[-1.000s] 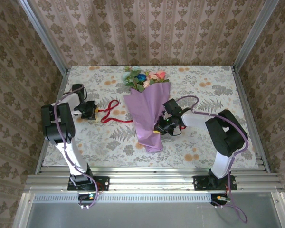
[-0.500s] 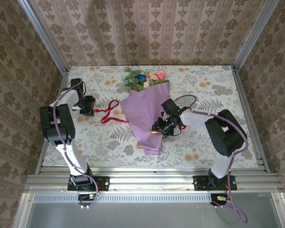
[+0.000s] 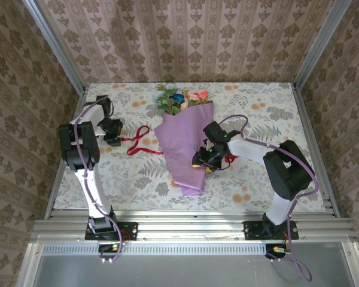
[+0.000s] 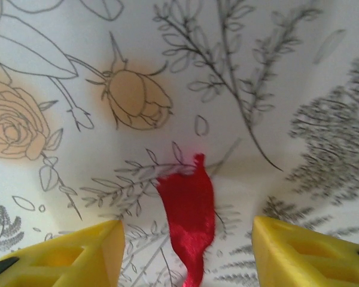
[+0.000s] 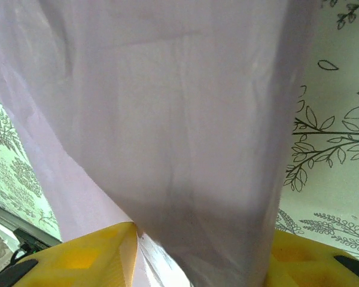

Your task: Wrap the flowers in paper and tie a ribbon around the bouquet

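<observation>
Tying stage: the wrap looks done and the ribbon is not yet around the cone, so I judge the step in hand to be taking up the ribbon ends

Bouquet [image 3: 185,149]: a lilac paper cone lying mid-table on the floral tablecloth [image 3: 263,113], narrow end toward the arm bases, with the flowers [image 3: 180,98] poking out of the far end

Ribbon [image 3: 140,140]: it lies in red loops on the cloth just left of the bouquet, running in under the cone's left edge; a scrap of red beside the right gripper is probably its other end

Left gripper [image 3: 112,133]: it sits left of the loops; in its wrist view the yellow fingers [image 4: 78,254] are spread apart and the frayed ribbon end [image 4: 188,221] lies loose on the cloth between them, not pinched

Right gripper [image 3: 204,160]: it is at the cone's right edge; in its wrist view the fingers [image 5: 90,254] are spread with the paper [image 5: 179,131] hanging between them, and I cannot tell whether they touch it

Doing it well: close the left fingers squarely on the ribbon end, low to the cloth, before lifting; carry it over the cone's narrow waist, not over the blooms

Risk: with nothing clamping the paper the wrap may spring open, so pull the ribbon gently and keep the cone from rolling
</observation>
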`<state>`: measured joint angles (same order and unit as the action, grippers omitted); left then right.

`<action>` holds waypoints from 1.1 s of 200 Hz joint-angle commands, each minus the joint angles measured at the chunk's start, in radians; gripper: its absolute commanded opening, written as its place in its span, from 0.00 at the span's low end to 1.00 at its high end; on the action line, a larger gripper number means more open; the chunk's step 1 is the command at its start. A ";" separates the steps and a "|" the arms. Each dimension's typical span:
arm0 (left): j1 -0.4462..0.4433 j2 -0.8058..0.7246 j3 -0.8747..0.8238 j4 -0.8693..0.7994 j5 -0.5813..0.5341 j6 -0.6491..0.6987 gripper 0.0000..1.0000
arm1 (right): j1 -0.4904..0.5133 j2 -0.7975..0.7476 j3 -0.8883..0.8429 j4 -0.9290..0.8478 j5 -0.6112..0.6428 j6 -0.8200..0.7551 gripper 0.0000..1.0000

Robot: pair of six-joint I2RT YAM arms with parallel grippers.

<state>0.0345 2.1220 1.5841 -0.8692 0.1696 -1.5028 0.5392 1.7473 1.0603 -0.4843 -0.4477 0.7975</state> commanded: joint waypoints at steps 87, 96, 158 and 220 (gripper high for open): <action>0.009 -0.055 -0.066 0.087 -0.062 0.005 0.00 | 0.042 0.044 0.089 -0.083 -0.011 -0.044 0.48; 0.014 -0.099 -0.082 0.089 -0.077 0.016 0.00 | 0.045 0.044 0.086 -0.090 -0.006 -0.046 0.49; 0.037 -0.450 -0.240 0.097 -0.156 0.073 0.00 | 0.045 0.039 0.078 -0.139 0.035 -0.087 0.52; -0.281 -0.784 -0.159 0.198 -0.176 0.255 0.00 | 0.044 0.073 0.087 -0.112 0.030 -0.106 0.52</action>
<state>-0.0956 1.4452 1.3636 -0.7280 0.0219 -1.3617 0.5808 1.7992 1.1286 -0.5838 -0.4389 0.7162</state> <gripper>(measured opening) 0.050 0.520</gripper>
